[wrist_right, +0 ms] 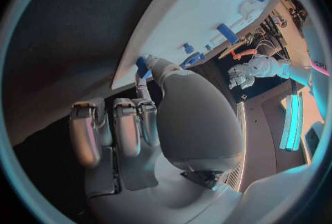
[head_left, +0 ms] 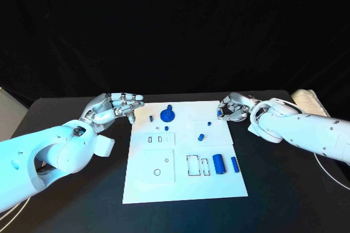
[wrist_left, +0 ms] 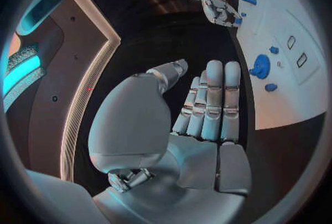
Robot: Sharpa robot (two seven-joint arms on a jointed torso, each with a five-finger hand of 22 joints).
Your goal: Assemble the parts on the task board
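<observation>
Hidden and unclear bits

The right hand (head_left: 234, 107) covers the far right corner of the white board (head_left: 211, 187), and the small blue piece (wrist_right: 141, 64) at its fingertips is mostly hidden. The tiny blue pegs (head_left: 166, 128) are too small to tell apart. The left arm (head_left: 44, 154) is cut off at the picture's edge.

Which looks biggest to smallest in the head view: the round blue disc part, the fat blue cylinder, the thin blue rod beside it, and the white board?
1. White task board, by far.
2. Round blue disc part and fat blue cylinder: too close in apparent size to rank.
3. Thin blue rod, about as long as the cylinder but much slimmer.
</observation>
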